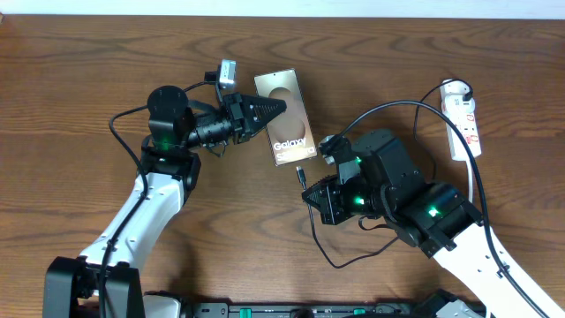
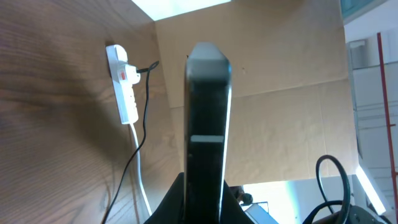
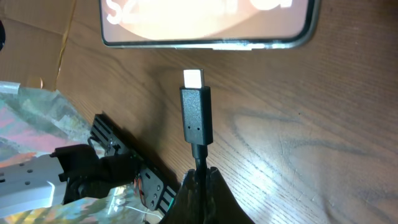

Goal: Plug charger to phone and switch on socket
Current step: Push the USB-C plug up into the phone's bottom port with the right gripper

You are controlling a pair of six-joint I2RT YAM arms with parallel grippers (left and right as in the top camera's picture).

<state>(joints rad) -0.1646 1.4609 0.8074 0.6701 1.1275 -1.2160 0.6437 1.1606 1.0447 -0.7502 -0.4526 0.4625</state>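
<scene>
Fingers of your left gripper [image 1: 275, 108] clamp the phone [image 1: 291, 132], the right gripper's [image 3: 200, 180] pinch the charger [image 3: 196, 118], tip just short of it; plugging in and switching the socket [image 1: 465, 119] appear left to do.

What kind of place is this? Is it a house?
Probably a robot lab, not a home: a left robot arm and a right robot arm share a wooden table, cardboard sheets standing beside it.
</scene>
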